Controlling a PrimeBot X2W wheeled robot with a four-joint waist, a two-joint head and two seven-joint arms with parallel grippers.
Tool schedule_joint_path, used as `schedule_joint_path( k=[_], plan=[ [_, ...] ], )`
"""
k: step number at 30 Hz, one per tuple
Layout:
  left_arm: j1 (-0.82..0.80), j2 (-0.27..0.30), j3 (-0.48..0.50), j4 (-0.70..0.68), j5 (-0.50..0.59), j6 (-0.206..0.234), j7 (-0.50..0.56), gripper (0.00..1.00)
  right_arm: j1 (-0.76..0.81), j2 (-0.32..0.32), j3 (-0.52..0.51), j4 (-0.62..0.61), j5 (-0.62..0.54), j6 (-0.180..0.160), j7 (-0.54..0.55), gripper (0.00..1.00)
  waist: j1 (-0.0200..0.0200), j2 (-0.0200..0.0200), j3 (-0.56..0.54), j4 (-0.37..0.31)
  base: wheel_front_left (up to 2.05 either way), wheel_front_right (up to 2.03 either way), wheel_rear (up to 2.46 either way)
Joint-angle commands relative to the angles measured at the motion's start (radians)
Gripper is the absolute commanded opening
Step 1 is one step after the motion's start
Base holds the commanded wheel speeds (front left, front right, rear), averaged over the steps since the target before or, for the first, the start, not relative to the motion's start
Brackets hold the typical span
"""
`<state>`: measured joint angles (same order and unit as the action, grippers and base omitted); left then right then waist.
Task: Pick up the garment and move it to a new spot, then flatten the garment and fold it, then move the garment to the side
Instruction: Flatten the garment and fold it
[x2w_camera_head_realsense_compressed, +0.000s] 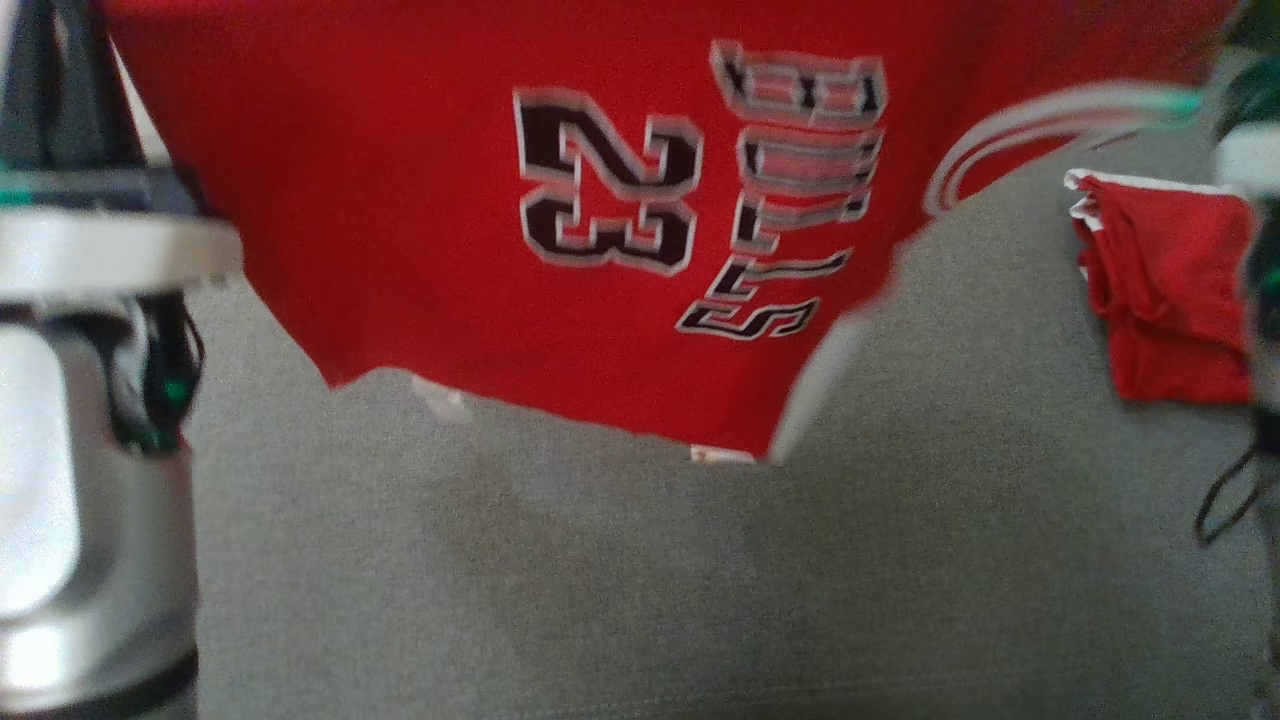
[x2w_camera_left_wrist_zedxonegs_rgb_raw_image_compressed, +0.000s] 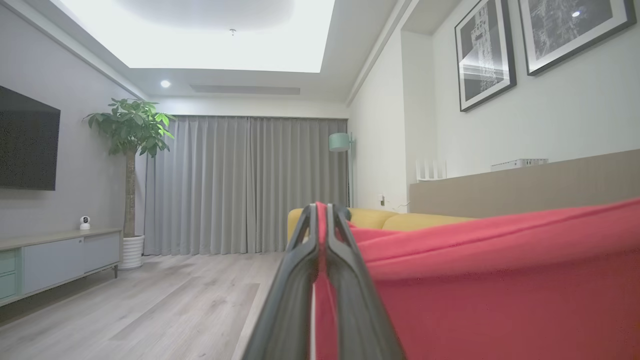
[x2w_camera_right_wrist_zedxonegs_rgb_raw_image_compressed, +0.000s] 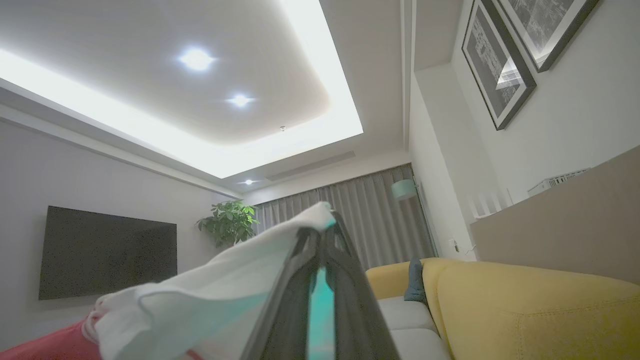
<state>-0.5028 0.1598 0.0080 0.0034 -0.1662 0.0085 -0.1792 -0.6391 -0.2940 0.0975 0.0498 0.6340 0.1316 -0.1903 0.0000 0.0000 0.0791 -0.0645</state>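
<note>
The garment (x2w_camera_head_realsense_compressed: 400, 200) is a red jersey printed with "23" and black-and-white lettering. It hangs spread out in the head view above a grey cushioned surface (x2w_camera_head_realsense_compressed: 700, 580), its lower hem just over it. In the left wrist view my left gripper (x2w_camera_left_wrist_zedxonegs_rgb_raw_image_compressed: 325, 215) is shut on a red edge of the garment (x2w_camera_left_wrist_zedxonegs_rgb_raw_image_compressed: 500, 280), which stretches off to the right. The right wrist view has my right gripper (x2w_camera_right_wrist_zedxonegs_rgb_raw_image_compressed: 325, 225) shut on the garment's white trim (x2w_camera_right_wrist_zedxonegs_rgb_raw_image_compressed: 215, 295). My pale left forearm (x2w_camera_head_realsense_compressed: 80, 400) fills the head view's left edge.
A smaller folded red cloth (x2w_camera_head_realsense_compressed: 1165, 290) lies on the grey surface at the right, with a black cable (x2w_camera_head_realsense_compressed: 1225, 500) below it. A yellow sofa (x2w_camera_right_wrist_zedxonegs_rgb_raw_image_compressed: 525, 305), a potted plant (x2w_camera_left_wrist_zedxonegs_rgb_raw_image_compressed: 130, 130), a low cabinet (x2w_camera_left_wrist_zedxonegs_rgb_raw_image_compressed: 55, 260) and wooden floor (x2w_camera_left_wrist_zedxonegs_rgb_raw_image_compressed: 150, 310) surround the spot.
</note>
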Motion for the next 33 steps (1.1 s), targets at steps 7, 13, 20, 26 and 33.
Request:
schedule_joint_path(
  k=[7,13,20,26,33],
  plan=[
    [-0.228,0.036,-0.004,0.038,0.013,0.004,0.097,0.0,-0.226,-0.008,0.014,0.03,-0.032,-0.001,0.099,0.0,0.0,0.0,0.123,0.02,0.0,0.0,0.0],
    [-0.487,0.027,-0.019,0.303,0.068,0.06,-0.03,0.0,-0.501,0.022,-0.008,0.339,-0.142,-0.001,-0.027,0.0,0.0,0.0,0.21,0.023,0.0,0.0,0.0],
    [-0.662,0.033,-0.001,0.394,0.083,0.09,-0.081,0.0,-0.694,0.037,-0.154,0.485,-0.229,-0.001,-0.07,0.0,0.0,0.0,0.235,0.027,0.0,0.0,0.0],
    [-0.508,-0.004,0.049,0.453,0.032,0.085,-0.082,0.0,-0.545,0.057,-0.218,0.495,-0.223,-0.001,-0.071,0.0,0.0,0.0,0.227,0.025,0.0,0.0,0.0],
    [-0.128,-0.093,0.106,0.475,-0.032,0.082,-0.082,0.0,-0.153,0.106,-0.195,0.498,-0.094,-0.001,-0.071,0.0,0.0,0.0,0.202,-0.006,0.0,0.0,0.0]
  ],
)
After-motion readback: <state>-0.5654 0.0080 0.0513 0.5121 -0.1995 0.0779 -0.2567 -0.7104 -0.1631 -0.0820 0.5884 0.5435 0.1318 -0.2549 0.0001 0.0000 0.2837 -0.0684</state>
